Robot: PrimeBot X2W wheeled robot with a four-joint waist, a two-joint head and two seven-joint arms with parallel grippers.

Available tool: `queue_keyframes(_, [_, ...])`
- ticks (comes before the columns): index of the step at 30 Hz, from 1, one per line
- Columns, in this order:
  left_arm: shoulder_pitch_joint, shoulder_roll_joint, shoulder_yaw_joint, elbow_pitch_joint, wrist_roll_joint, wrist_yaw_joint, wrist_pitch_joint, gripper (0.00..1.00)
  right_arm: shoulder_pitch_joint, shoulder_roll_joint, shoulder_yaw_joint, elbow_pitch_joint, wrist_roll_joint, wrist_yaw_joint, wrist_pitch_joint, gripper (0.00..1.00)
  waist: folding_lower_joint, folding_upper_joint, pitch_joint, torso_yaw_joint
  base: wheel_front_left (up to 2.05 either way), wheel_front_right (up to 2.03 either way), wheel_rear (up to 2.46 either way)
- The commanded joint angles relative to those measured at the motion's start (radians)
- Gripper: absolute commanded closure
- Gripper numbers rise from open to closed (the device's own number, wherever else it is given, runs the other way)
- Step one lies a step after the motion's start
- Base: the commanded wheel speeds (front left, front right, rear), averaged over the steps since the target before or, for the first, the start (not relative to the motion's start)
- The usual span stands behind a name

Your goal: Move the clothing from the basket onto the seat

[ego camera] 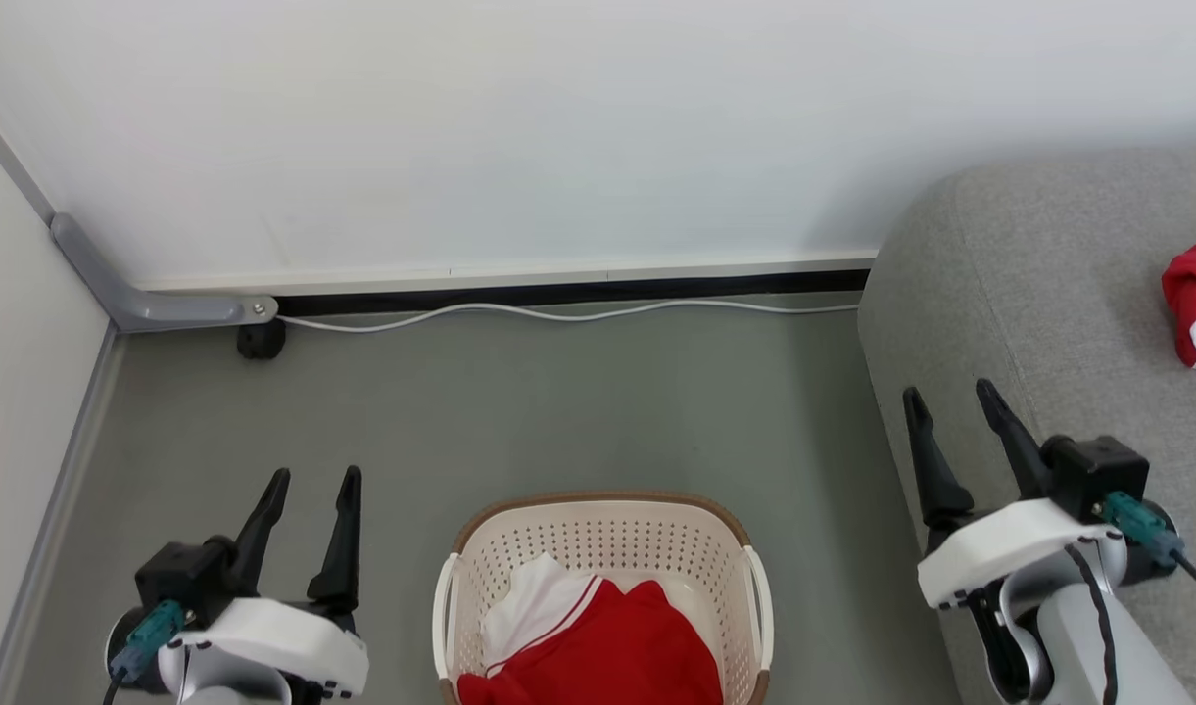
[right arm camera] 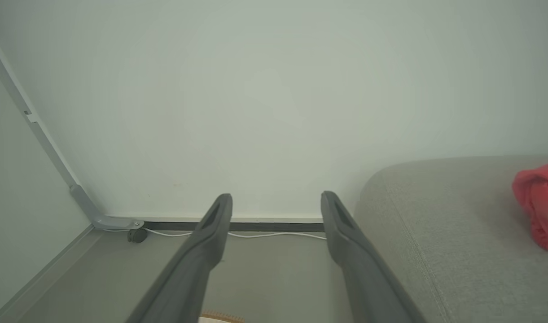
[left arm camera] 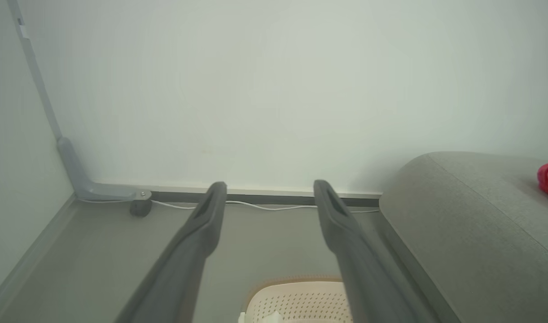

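Clothing (ego camera: 607, 651) in basket (ego camera: 598, 537), grey floor (ego camera: 558, 392), white wall (ego camera: 558, 127), seat (ego camera: 1048, 284) beside

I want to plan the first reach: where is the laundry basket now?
In the head view the basket stands on the floor at bottom centre, between the left gripper and the right gripper, left of the sofa, holding the red clothing.
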Motion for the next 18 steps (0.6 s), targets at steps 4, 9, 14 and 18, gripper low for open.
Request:
queue_keyframes(4, [0.043,0.0,0.077,-0.037,0.03,-0.007,-0.005,0.0,0.067,0.017,-0.022,-0.048,-0.004,0.003,-0.006,0.0,0.0,0.0,-0.036,0.002,0.0,0.0,0.0])
queue_keyframes(9, [0.08,-0.01,0.097,-0.044,0.051,-0.007,-0.005,0.0,0.114,0.027,-0.035,-0.064,-0.014,0.003,-0.006,0.0,0.0,0.0,-0.04,-0.001,0.0,0.0,0.0])
queue_keyframes(14, [0.092,-0.019,0.108,-0.048,0.063,-0.007,-0.005,0.0,0.126,0.032,-0.04,-0.073,-0.029,0.003,-0.006,0.0,0.0,0.0,-0.033,-0.005,0.0,0.0,0.0])
queue_keyframes(18, [0.086,-0.027,0.081,-0.046,0.052,-0.007,-0.005,0.0,0.12,0.036,-0.041,-0.077,-0.035,0.003,-0.006,0.0,0.0,0.0,-0.024,-0.006,0.0,0.0,0.0])
